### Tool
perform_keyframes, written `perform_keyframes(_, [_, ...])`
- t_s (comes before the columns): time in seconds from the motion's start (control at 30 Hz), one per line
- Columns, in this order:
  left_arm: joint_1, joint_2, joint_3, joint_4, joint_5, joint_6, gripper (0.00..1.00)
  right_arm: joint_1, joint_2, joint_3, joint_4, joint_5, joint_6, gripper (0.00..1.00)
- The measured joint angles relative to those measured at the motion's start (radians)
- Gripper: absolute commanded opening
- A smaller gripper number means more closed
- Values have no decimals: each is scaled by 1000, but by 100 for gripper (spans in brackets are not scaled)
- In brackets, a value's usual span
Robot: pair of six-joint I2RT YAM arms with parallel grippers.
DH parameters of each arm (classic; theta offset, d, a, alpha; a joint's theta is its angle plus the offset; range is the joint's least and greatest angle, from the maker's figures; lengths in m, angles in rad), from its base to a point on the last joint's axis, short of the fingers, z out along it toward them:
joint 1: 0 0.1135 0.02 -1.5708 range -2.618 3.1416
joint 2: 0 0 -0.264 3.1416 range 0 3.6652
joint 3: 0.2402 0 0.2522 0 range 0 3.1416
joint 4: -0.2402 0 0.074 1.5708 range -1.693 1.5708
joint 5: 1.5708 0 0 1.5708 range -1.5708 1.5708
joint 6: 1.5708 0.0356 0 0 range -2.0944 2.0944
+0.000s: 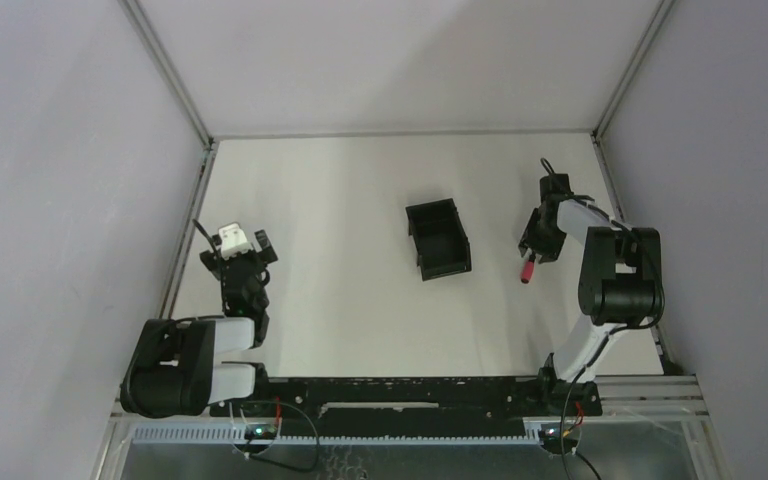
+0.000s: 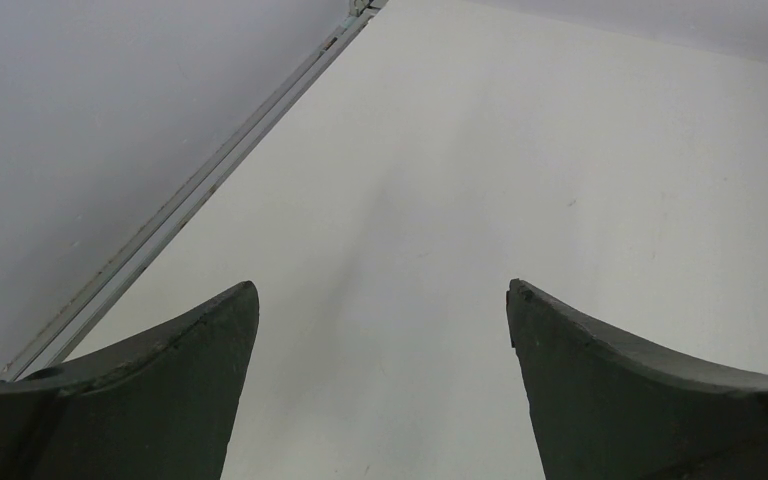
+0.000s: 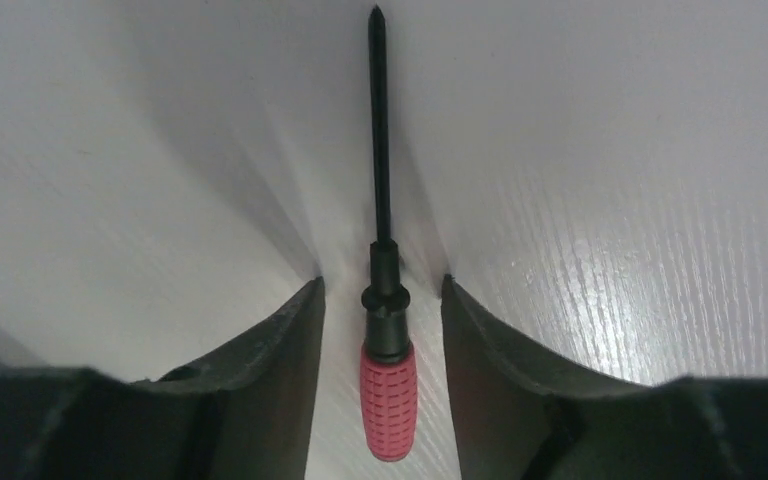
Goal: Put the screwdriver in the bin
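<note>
The screwdriver [image 3: 389, 385] has a red ribbed handle and a thin dark shaft, and lies flat on the white table. My right gripper [image 3: 382, 285] is open and low over it, one finger on each side of the black collar, with a gap showing on both sides. In the top view the red handle [image 1: 527, 271] sticks out below the right gripper [image 1: 534, 248]. The black open-top bin [image 1: 438, 238] stands to the left of it, near the table's middle, and looks empty. My left gripper [image 1: 248, 252] is open and empty at the far left; it also shows in the left wrist view [image 2: 382, 290].
A metal rail [image 2: 190, 195] runs along the left wall beside the left gripper. The right wall's rail [image 1: 615, 200] is close behind the right arm. White table [image 1: 340, 300] lies between the two arms and in front of the bin.
</note>
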Motion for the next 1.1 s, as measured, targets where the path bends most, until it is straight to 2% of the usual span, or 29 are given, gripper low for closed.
perform_keyframes(0.07, [0,0,0,0,0,0,98,0,10,1,-4,6,-6,30])
perform_keyframes(0.13, [0,0,0,0,0,0,98,0,12,1,0,4,-6,5])
perform_keyframes(0.17, [0,0,0,-1,0,0,98,0,13,1,2,-1,-13,0])
perform_keyframes(0.37, [0,0,0,-1,0,0,98,0,13,18,-35,9,-37,0])
perform_keyframes(0.47, [0,0,0,0,0,0,98,0,2,62,-139,26,-56,0])
perform_keyframes(0.6, [0,0,0,0,0,0,98,1,-47,228,-299,50,-74,0])
perform_keyframes(0.8, [0,0,0,-1,0,0,98,37,-134,472,-454,70,-86,0])
perform_keyframes(0.97, [0,0,0,-1,0,0,98,172,-137,566,-505,88,-84,0])
perform_keyframes(1.1, [0,0,0,-1,0,0,98,344,-140,561,-422,88,-132,0])
